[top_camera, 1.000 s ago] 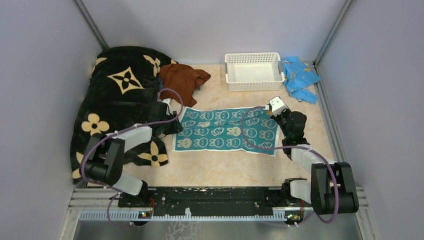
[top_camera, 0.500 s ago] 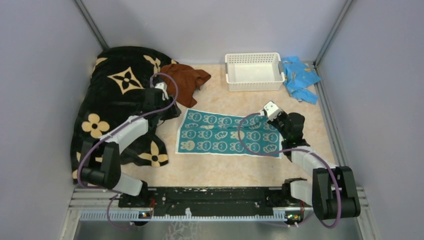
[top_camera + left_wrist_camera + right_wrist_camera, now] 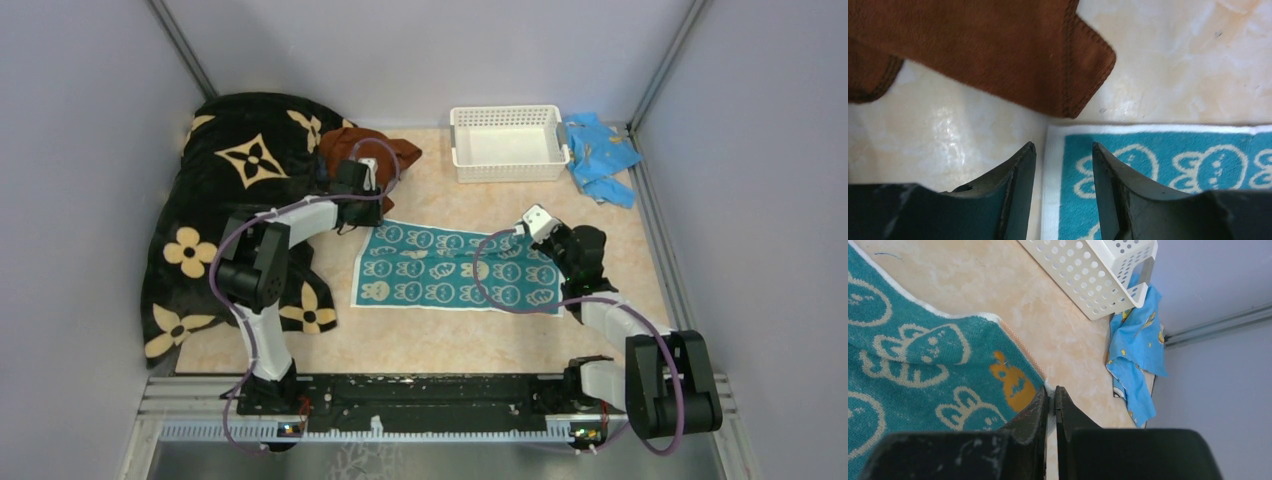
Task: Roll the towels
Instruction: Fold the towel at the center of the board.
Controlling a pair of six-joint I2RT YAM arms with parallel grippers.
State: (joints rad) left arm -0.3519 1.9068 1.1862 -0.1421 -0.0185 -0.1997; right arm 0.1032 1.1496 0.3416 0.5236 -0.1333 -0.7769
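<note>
Over the counter (image 3: pixel 430 338), from the fixed overhead camera: got a teal towel (image 3: pixel 440 270) with white bunny faces spread mid-surface, mostly flat, far-right corner lifted off. Got the right end effector (image 3: pixel 526 236) at that raised corner and the left end effector (image 3: pixel 370 212) down at the far-left corner, just in front of a rust-brown towel (image 3: pixel 392 152) crumpled behind it. Can also spot a big black blanket (image 3: pixel 240 190) with tan flowers heaped on the left, up against the rust-brown towel, plus a white basket (image 3: pixel 505 170) at the back and a blue cloth (image 3: pixel 600 155) bunched right beside it in the far-right corner.

Down at the left wrist: left end effector (image 3: pixel 1063 147) released, jaws apart with a clear gap, straddling the white left border of the teal towel (image 3: pixel 1168 165) near its corner. Can't tell about actual contact with the fabric. Rust-brown towel (image 3: pixel 998 50) just past the fingertips, one stitched corner pointing at the teal corner and very near it, bare counter (image 3: pixel 948 130) off to the left.

Over at the right wrist: right end effector (image 3: pixel 1051 392) clenched, grasping the teal towel (image 3: pixel 923 365) by its corner, white hem pinched between the fingers (image 3: pixel 1030 412). Looks pulled up toward the grip, one orange bunny right by the pinch. Further back: white basket (image 3: pixel 1088 275) and blue cloth (image 3: pixel 1135 345) just behind its end.
</note>
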